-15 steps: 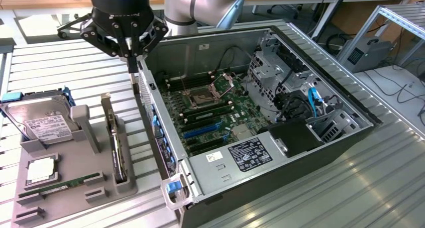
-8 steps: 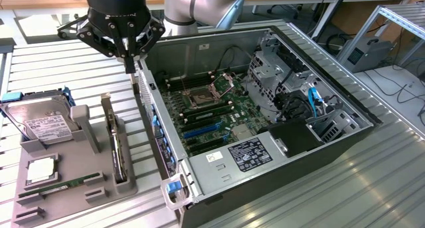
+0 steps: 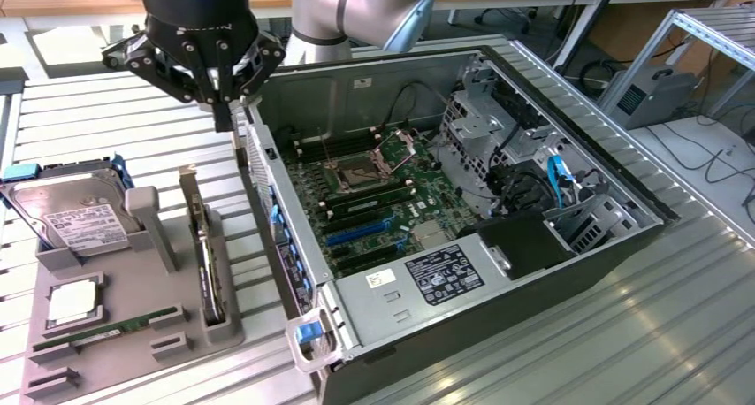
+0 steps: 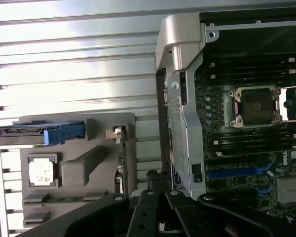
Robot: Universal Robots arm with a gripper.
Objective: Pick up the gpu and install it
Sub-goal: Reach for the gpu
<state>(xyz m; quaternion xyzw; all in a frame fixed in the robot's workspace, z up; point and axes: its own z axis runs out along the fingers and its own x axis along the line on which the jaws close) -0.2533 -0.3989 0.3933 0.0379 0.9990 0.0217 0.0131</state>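
The gpu [image 3: 209,262] is a long dark card standing on edge in a slot of the grey holder tray [image 3: 141,334], its silvery bracket end toward the back. In the wrist view the gpu [image 4: 122,159] appears edge-on at the right side of the tray [image 4: 96,163]. My gripper [image 3: 224,120] hangs above the slatted table beyond the tray's far end, close to the rear corner of the open computer case [image 3: 354,312]. Its fingers are shut with nothing between them, and my gripper [image 4: 160,200] is apart from the card. The motherboard [image 3: 377,206] lies exposed inside the case.
On the tray also sit a silver labelled hard drive [image 3: 73,215] with a blue clip, a processor chip [image 3: 71,301] and a green RAM stick [image 3: 109,330]. The case's tall side wall [image 3: 278,202] stands between tray and motherboard. Desks and cables line the back.
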